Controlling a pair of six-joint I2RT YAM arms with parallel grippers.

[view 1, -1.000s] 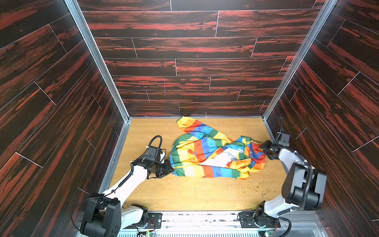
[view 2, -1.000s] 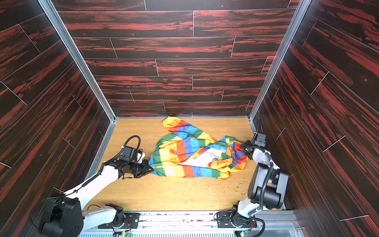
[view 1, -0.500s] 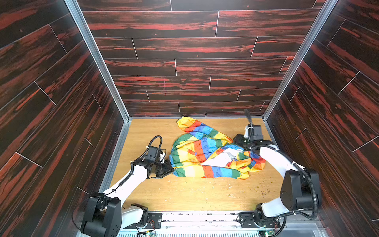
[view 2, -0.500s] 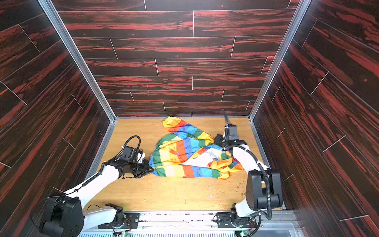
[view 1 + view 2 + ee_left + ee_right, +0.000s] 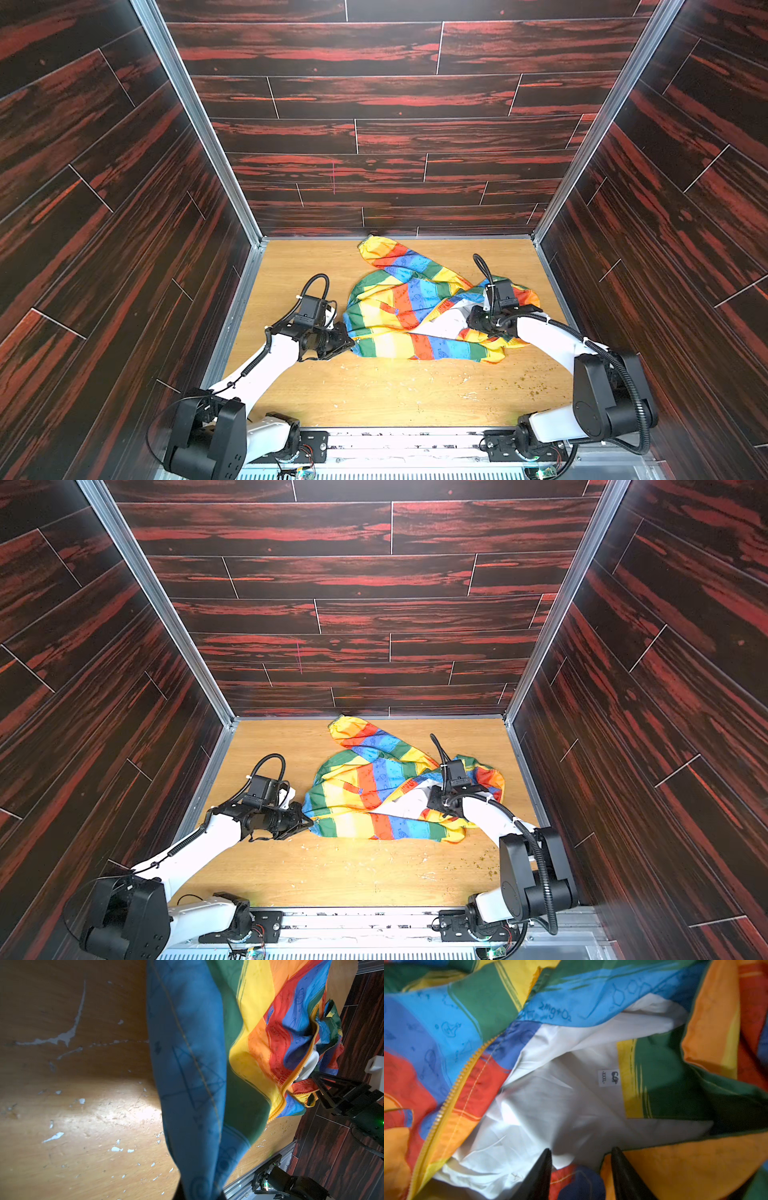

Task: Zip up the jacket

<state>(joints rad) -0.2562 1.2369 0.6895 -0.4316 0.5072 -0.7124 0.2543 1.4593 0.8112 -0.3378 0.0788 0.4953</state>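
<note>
In both top views the jacket (image 5: 415, 316) lies crumpled on the worktop (image 5: 374, 395), probably light and limp. The left hand (image 5: 350, 340) pinches its hem.

Left wrist: shiny blue edging (image 5: 187, 1064) runs into that grip and is likely slippery.

Right wrist: the right hand (image 5: 581, 1150), half-spread and empty, hovers over white lining (image 5: 550, 1105). The yellow zipper (image 5: 452, 1093) edge looks the firmest hold.

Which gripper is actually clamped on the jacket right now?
The left gripper, pinching the jacket at its blue hem; the right gripper is open over the white lining.
</note>
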